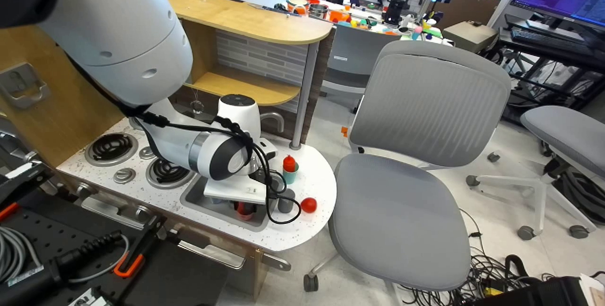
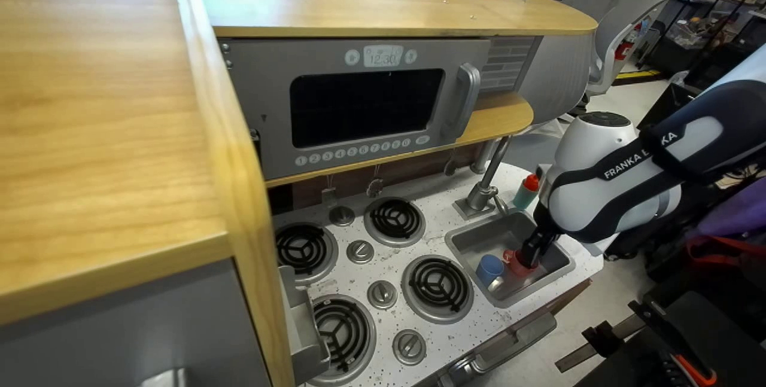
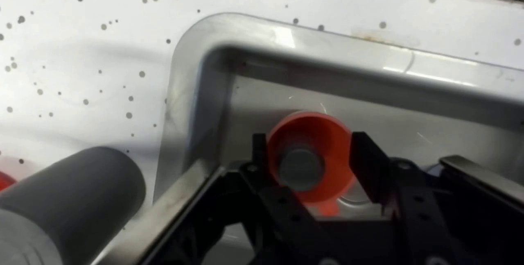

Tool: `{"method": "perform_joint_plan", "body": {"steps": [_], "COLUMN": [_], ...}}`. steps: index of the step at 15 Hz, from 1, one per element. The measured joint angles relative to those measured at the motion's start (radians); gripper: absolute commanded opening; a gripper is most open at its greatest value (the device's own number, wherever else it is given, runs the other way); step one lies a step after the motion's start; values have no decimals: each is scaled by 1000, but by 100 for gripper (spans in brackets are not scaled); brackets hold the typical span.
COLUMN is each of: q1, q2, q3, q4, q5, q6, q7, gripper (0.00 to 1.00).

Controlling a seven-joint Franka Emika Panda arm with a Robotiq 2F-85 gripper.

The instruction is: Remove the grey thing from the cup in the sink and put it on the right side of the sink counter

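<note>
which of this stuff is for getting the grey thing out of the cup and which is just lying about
For the job:
grey thing, inside the cup
red cup
sink, holding that cup
counter, where it goes
hand

Seemingly just lying about:
blue cup, also in the sink
grey cylinder, on the counter
red ball
teal cup

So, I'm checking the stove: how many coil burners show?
4, all in an exterior view: back-left burner, back-right burner, front-left burner, front-right burner. Left pair partly hidden.
</note>
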State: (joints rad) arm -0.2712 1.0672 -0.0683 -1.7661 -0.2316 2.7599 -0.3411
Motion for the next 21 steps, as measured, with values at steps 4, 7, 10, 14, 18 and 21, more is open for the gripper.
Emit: {"method": "perform_joint_plan", "body": {"steps": [4, 7, 10, 14, 18, 21], "q1": [0, 1, 4, 5, 4, -7], "q2": [9, 9, 1, -49, -136, -214], "q3": [0, 0, 3, 15, 16, 12], "q4": [10, 13, 7, -49, -135, -200], "q5": [0, 0, 0, 0, 0, 1], "q6": [-2, -2, 3, 8, 8, 8], "q7": [0, 0, -2, -8, -8, -4], "gripper": [8, 8, 8, 8, 8, 8]}}
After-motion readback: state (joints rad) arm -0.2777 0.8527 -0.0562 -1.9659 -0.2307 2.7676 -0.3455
